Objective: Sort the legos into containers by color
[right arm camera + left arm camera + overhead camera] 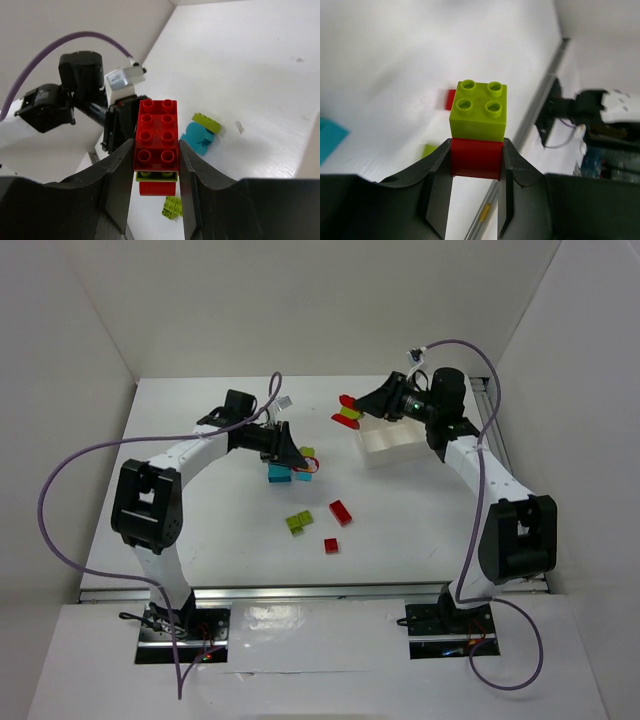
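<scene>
My left gripper (297, 458) is shut on a red lego (475, 159) with a lime green lego (479, 112) stuck on top, held well above the table left of centre. My right gripper (362, 408) is shut on a stack of legos (348, 412): a long red brick (157, 131) on top, a thin lime layer (156, 175) and a red brick (157, 188) beneath. It hangs just left of the white tray (395, 453) of containers. A cyan lego (278, 475) lies under the left gripper.
Loose on the table in front lie a lime lego (298, 523) and two red legos (341, 511) (331, 545). White walls enclose the table on three sides. Purple cables arc over both arms.
</scene>
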### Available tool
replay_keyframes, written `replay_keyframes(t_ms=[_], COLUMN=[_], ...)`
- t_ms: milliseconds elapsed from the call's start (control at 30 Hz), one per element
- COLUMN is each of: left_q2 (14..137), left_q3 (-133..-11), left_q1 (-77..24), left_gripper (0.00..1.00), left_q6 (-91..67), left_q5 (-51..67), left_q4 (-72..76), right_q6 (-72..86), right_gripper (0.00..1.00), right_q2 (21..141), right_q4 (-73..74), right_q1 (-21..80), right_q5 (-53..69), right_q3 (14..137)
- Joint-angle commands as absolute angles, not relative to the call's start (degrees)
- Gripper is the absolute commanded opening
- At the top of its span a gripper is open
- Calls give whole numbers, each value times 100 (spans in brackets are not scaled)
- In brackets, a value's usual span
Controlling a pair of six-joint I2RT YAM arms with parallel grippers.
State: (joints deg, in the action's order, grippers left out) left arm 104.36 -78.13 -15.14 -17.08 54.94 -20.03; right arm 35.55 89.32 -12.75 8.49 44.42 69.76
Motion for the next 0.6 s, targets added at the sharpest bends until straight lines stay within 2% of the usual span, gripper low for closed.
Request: replay_keyframes(t_ms=[0,133,200,233,300,333,400,433,467,567], left_q2=[10695,11074,11257,11320,11443,11565,11619,11619,11532,11277], left_q3=[-8383,-8763,-8824,-8894,-9035,-9148,-9202,-9280,-9342,-9404], left_q1=[-1686,-1819,-1819,-1872,-1872,-1872,-1872,-1872,-1872,-1872], left_gripper=[0,0,6,25,44,67,82,85,92,94], left_q6=[-1986,-2170,-2249,-2250,-2198,-2145,-2084,-1979,-1978,-1767], left_q5=[4258,3324,3008,3006,3006,3154,3269,3330,3383,3515], left_q4=[-2232,-2540,-2540,-2601,-2689,-2768,-2891,-2996,-3049,-3190], right_q6=[3060,2856,2734,2733,2681,2681,2620,2619,2619,2680], right_gripper=[18,18,18,18,18,18,18,18,18,18], right_q2=[8614,8412,8358,8297,8297,8297,8297,8297,8297,8297], right_q4=[-598,-220,-88,-18,44,114,184,185,185,114], right_q1=[861,809,809,809,809,809,756,756,756,756], right_q5=[4096,3912,3850,3850,3850,3850,3850,3850,3911,4078], right_q3=[6742,6548,6548,6548,6495,6495,6495,6495,6495,6495])
